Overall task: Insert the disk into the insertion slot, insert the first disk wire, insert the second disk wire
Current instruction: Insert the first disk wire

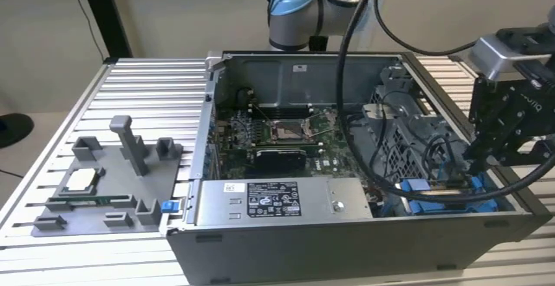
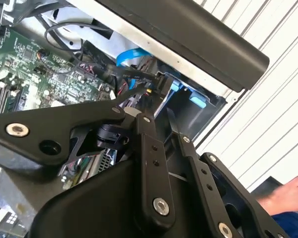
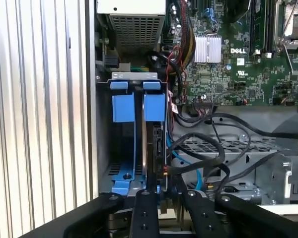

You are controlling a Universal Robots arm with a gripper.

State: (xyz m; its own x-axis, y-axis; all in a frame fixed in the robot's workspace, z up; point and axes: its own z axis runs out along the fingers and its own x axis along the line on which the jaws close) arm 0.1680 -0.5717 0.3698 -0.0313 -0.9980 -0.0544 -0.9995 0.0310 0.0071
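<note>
The disk [image 3: 152,144] stands edge-on inside the insertion slot [image 3: 123,106], the blue-railed bay of the grey drive cage [image 1: 433,192] at the case's near corner on the exterior view's right. My gripper [image 1: 468,172] reaches down into that cage. In the first wrist view its fingers [image 3: 143,208] close in just behind the disk's rear edge, shut on a black disk wire [image 3: 170,171] whose connector end sits against the disk. The second wrist view shows the gripper [image 2: 156,106] by a black connector [image 2: 141,79] and a blue cable [image 2: 129,54].
The open computer case holds a motherboard [image 1: 277,136] and a silver power-supply box [image 1: 273,201]. Loose black cables [image 3: 208,148] loop beside the cage. A grey parts fixture [image 1: 113,182] lies on the ribbed table at the exterior view's left. A person's hand [image 2: 288,191] is near the table.
</note>
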